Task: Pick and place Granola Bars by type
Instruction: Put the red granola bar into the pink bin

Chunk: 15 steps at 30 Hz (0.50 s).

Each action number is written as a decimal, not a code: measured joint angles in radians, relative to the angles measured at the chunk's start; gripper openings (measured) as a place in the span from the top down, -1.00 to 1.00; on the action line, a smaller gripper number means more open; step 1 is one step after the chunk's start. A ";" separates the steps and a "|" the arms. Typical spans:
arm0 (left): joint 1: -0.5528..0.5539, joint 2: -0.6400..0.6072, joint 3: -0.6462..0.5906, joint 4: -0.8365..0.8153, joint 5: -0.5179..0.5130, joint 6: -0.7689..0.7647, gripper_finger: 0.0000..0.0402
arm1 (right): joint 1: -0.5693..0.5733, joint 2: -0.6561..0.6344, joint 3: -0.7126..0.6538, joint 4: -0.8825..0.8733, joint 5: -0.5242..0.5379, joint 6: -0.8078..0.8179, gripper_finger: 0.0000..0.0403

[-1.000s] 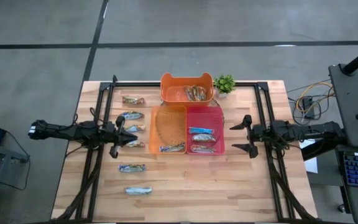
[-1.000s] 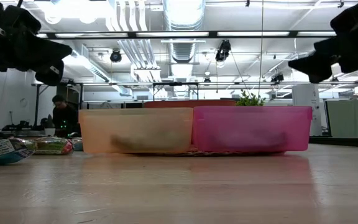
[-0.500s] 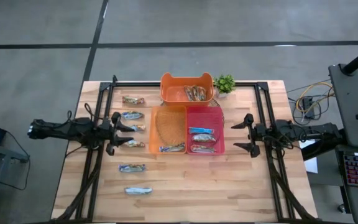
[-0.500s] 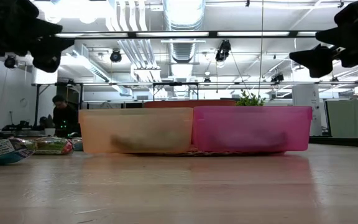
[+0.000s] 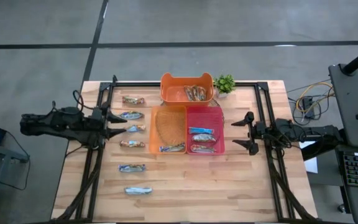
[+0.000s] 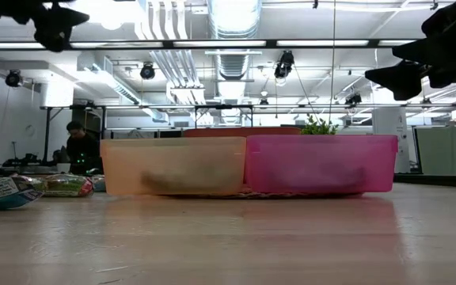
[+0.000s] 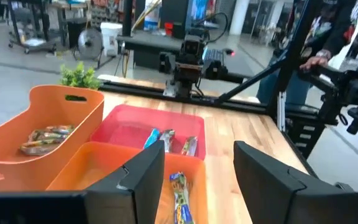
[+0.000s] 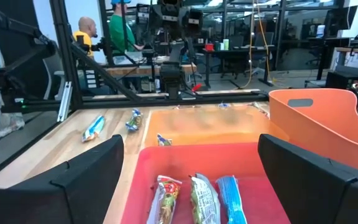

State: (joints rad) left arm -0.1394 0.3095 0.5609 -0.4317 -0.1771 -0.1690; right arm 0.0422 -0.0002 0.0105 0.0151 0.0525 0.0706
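Left tool (image 5: pixel 120 122) has spread its fingers, empty, and risen beside the loose granola bars (image 5: pixel 132 168) on the worktop (image 5: pixel 185 186). That suggests another pick comes next; right tool (image 5: pixel 246 133) waits spread wide beside the pink bin (image 5: pixel 204 111).

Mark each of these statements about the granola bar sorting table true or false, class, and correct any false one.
1. The pink bin holds granola bars. True.
2. The left gripper is holding a bar. False: its fingers are open and empty, above the table's left side.
3. Several bars lie loose on the table, left of the bins. True.
4. The potted plant stands inside the deep orange bin. False: it stands on the table beside that bin.
5. The right gripper is open, right of the pink bin. True.
6. The pale orange bin holds no bars. False: one bar lies in it.
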 joint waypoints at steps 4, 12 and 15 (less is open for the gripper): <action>0.000 0.073 0.111 -0.155 -0.003 -0.042 0.13 | 0.000 0.002 0.000 0.000 0.000 0.000 -0.78; 0.000 0.202 0.258 -0.352 -0.101 -0.077 0.13 | 0.000 0.013 0.000 0.000 0.000 -0.002 -0.78; 0.000 0.257 0.296 -0.371 -0.113 -0.055 0.13 | 0.000 0.015 0.000 0.000 0.000 -0.002 -0.78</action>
State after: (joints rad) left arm -0.1398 0.5667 0.8567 -0.8026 -0.2902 -0.2237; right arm 0.0425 0.0151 0.0102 0.0151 0.0523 0.0688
